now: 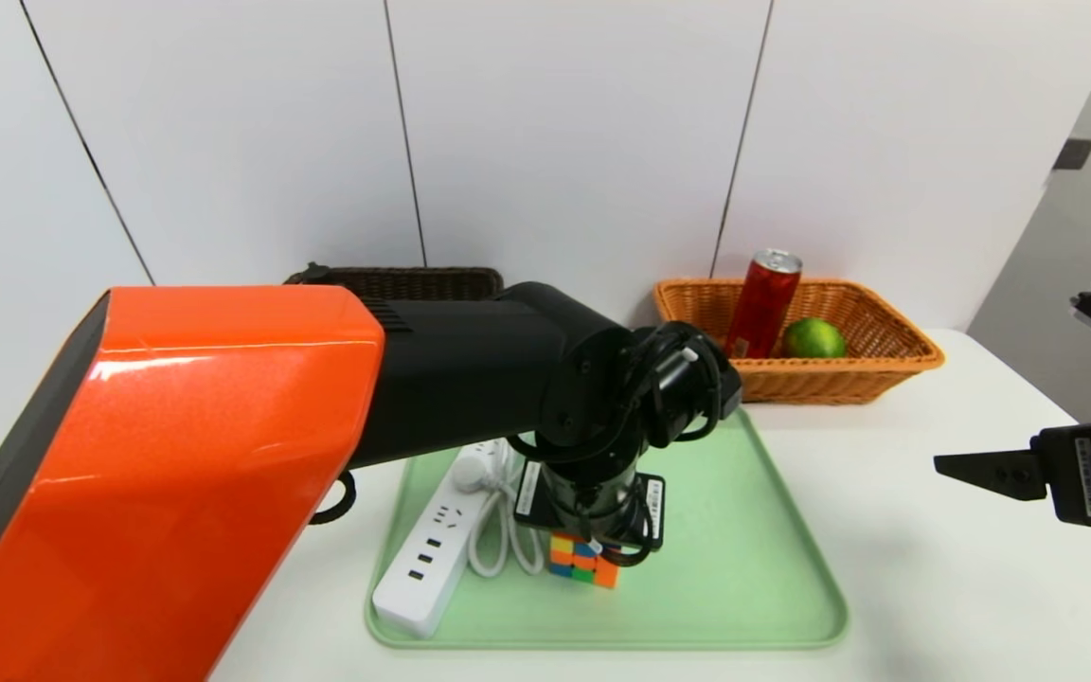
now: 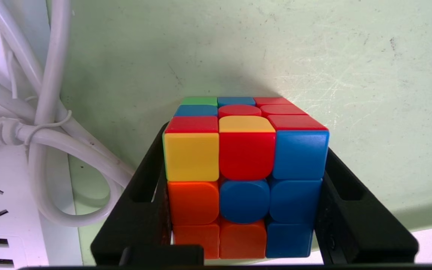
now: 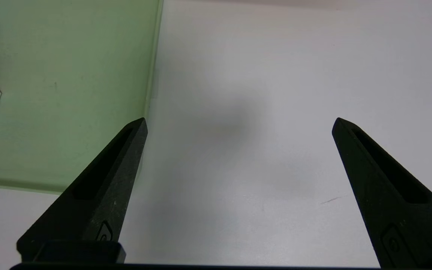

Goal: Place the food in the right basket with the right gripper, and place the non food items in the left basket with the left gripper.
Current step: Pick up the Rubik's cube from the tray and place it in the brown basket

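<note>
On the green tray (image 1: 754,578), my left hand (image 2: 244,187) straddles the cube (image 2: 244,176), fingers against both sides; I'd confirm a firm grip, then lift straight, clear of the cord (image 2: 51,123). Right hand (image 3: 238,157) waits open over the table (image 3: 276,93).

Lab-like room: bare white table (image 1: 934,568), plain panelled wall (image 1: 564,123).

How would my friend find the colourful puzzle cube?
Look at the green tray in the middle of the white table. Beside the white power strip, under the left gripper, sits the puzzle cube. It alone has many-coloured squares.
</note>
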Controlling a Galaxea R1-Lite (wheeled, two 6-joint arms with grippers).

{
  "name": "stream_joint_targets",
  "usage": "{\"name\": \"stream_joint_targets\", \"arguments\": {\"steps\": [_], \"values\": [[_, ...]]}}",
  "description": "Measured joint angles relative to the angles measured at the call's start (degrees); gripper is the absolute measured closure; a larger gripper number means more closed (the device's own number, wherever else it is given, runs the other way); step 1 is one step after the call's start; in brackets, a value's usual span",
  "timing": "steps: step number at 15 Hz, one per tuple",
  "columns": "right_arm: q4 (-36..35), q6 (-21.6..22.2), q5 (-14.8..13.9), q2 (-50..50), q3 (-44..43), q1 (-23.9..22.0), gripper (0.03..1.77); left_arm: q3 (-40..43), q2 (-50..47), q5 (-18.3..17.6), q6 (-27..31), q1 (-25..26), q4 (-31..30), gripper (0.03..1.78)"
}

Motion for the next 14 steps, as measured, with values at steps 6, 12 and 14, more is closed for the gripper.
{"name": "stream_joint_targets", "arguments": {"steps": [6,12,14], "values": [[0.2,0.0,0.1,-0.3,0.1,0.1,0.1,-0.7,-3.9,-0.1,0.6,0.0,-2.3,0.82],[0.0,-0.1,0.0,-1.0,1.1,0.2,0.1,-0.9,-14.0,3.9,7.1,1.9,-10.2,0.82],[0.0,-0.1,-0.1,-1.3,1.1,0.2,0.1,-0.9,-17.5,6.2,10.6,5.2,-11.8,0.82]]}}
